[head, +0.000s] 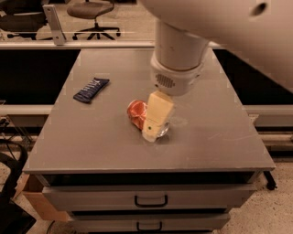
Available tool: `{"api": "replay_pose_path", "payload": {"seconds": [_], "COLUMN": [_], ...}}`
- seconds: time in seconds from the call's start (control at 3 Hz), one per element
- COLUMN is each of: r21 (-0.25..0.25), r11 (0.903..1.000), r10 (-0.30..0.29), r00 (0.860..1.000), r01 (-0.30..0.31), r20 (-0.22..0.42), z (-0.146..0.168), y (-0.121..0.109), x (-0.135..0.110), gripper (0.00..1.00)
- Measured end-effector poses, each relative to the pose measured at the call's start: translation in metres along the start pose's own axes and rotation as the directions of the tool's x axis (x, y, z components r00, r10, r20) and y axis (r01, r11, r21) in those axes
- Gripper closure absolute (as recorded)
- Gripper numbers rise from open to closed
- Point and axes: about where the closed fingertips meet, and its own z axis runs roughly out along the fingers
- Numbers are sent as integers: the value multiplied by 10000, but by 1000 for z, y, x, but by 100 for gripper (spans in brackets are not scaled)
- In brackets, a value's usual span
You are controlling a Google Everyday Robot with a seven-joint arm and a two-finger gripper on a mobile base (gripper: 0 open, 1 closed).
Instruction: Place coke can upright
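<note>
The coke can [137,112], red-orange with a silver end, lies on its side near the middle of the grey cabinet top [219,137]. My gripper [155,128] comes down from above and sits right over the can's right half. Its cream-coloured finger [157,115] covers that part of the can. The can's silver end peeks out to the right of the fingertip.
A dark blue snack bar wrapper [91,89] lies at the left of the cabinet top. The cabinet has drawers with dark handles [150,201] in front. An office chair [94,13] and a rail stand behind the cabinet.
</note>
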Motion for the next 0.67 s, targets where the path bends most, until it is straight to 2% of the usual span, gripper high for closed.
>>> {"api": "replay_pose_path", "payload": {"seconds": [0.33, 0.67], "r21": [-51, -81], "r11": [9993, 9964], "r10": [359, 830], "r00": [9973, 9896], "r01": [-363, -845], "r20": [-637, -1174], "z": [19, 39], "y": [6, 6], "x": [-33, -55], "gripper": [0, 0]}}
